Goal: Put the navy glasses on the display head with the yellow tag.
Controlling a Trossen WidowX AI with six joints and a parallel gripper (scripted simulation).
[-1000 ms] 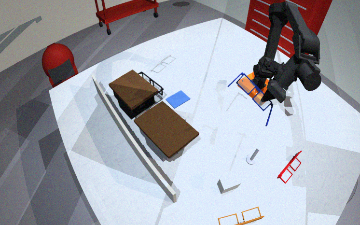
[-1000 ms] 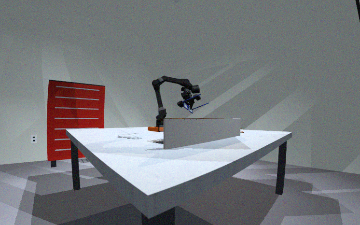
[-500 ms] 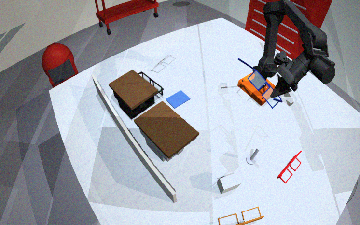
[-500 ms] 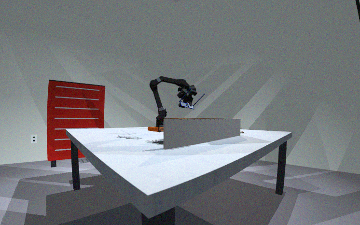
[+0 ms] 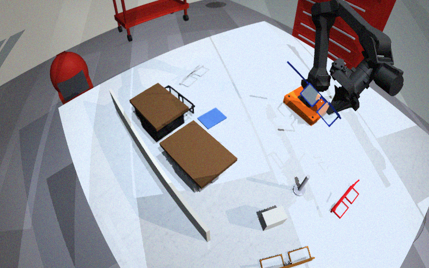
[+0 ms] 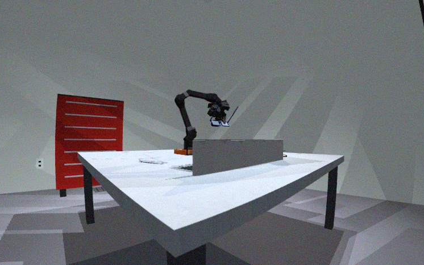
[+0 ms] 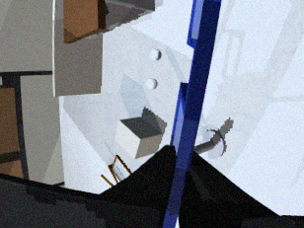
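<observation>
My gripper [image 5: 329,110] [image 6: 221,120] [image 7: 176,156] is shut on the navy glasses [image 5: 298,72] [image 6: 233,114] [image 7: 204,48], held high above the table near the orange arm base. In the top view the glasses are tilted, lenses facing the camera; one temple reaches up to the left. In the wrist view the frame runs up as a blue bar between the fingertips. Neither display head can be made out, and no yellow tag shows. Two brown boards [image 5: 159,106] [image 5: 198,153] sit over dark shapes on the left; these may hide the heads. Black glasses [image 5: 186,100] show beside the farther board.
A long upright panel [image 5: 159,169] [image 6: 236,157] [image 7: 79,63] stands left of the boards. A blue pad [image 5: 211,118], a white block [image 5: 274,217] [image 7: 140,139], a thin post [image 5: 303,183] [image 7: 207,146], red glasses [image 5: 344,196] and orange glasses [image 5: 296,263] are on the table.
</observation>
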